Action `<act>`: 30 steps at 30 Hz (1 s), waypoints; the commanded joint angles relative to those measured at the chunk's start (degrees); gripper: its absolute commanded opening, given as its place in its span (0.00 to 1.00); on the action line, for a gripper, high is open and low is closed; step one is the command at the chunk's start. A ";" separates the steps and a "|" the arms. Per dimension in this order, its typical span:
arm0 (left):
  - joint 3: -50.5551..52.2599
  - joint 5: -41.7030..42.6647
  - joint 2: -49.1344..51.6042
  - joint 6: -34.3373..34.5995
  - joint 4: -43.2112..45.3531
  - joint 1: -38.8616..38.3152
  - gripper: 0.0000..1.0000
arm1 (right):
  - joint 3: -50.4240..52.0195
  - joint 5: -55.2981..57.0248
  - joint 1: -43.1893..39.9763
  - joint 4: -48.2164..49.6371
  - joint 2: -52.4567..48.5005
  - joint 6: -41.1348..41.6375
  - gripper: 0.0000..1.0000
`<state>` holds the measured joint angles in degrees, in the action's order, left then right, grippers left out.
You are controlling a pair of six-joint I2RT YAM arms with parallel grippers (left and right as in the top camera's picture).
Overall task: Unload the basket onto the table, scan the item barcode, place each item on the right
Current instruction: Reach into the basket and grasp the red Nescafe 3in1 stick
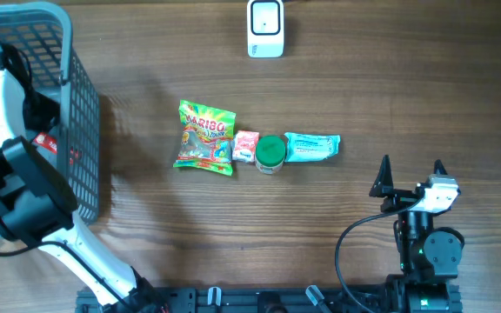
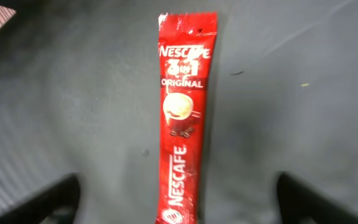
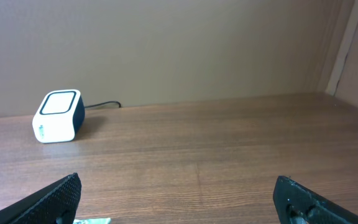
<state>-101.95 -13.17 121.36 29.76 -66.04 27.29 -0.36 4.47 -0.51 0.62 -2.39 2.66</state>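
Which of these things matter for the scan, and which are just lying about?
Job: scanner, Nescafe sachet below the left pincer, basket.
Lying about, likely: Haribo bag, pink packet, green-lidded jar, teal packet.

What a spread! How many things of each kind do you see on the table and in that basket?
Packets: 3 (Haribo bag, pink packet, teal packet)
Green-lidded jar: 1
Scanner: 1
Basket: 1
Nescafe stick, inside it: 1
Total: 7 that I can make out
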 commanded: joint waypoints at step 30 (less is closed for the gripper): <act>14.78 6.25 -1.27 0.90 13.57 5.64 0.04 | 0.04 -0.72 0.13 0.15 0.24 -0.79 1.00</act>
<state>-85.86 -8.62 117.84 30.72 -50.37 31.99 -0.36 4.47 -0.51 0.62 -2.42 2.66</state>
